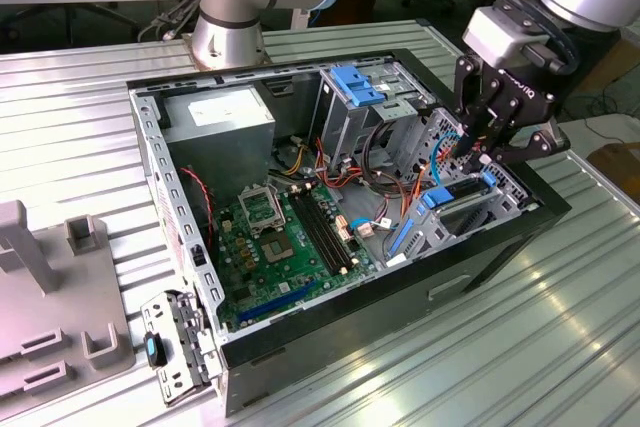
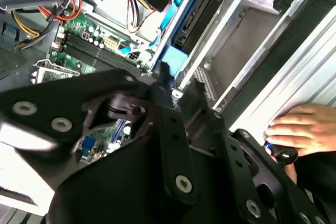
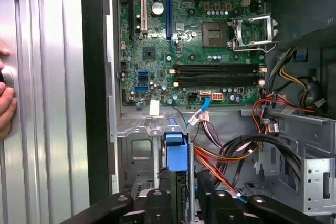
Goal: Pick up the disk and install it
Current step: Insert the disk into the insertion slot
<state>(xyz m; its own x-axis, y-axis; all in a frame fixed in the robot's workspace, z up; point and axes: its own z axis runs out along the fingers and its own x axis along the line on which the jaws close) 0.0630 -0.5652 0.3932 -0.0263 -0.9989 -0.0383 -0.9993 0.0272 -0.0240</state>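
The disk (image 1: 440, 202) lies in the cage (image 1: 512, 199), its blue end at the cage's mouth. The gripper (image 1: 480, 165) hangs just over the cage; whether it clamps the disk I cannot tell. Installing seems in hand; seating calls for a straight, level push.

An open black computer case (image 1: 380, 297) lies on its side on the metal worktop (image 1: 500, 367), holding a green motherboard (image 1: 270, 247), a grey power supply (image 1: 220, 117) in its far corner and a blue plastic carrier (image 1: 355, 82) atop the far drive cage. Red, orange and yellow cables (image 3: 231, 161) loop beside the board in the first wrist view. A grey fixture (image 1: 40, 297) sits at the exterior view's left, apart from the case, with a metal bracket (image 1: 175, 342) just beside the case's near corner
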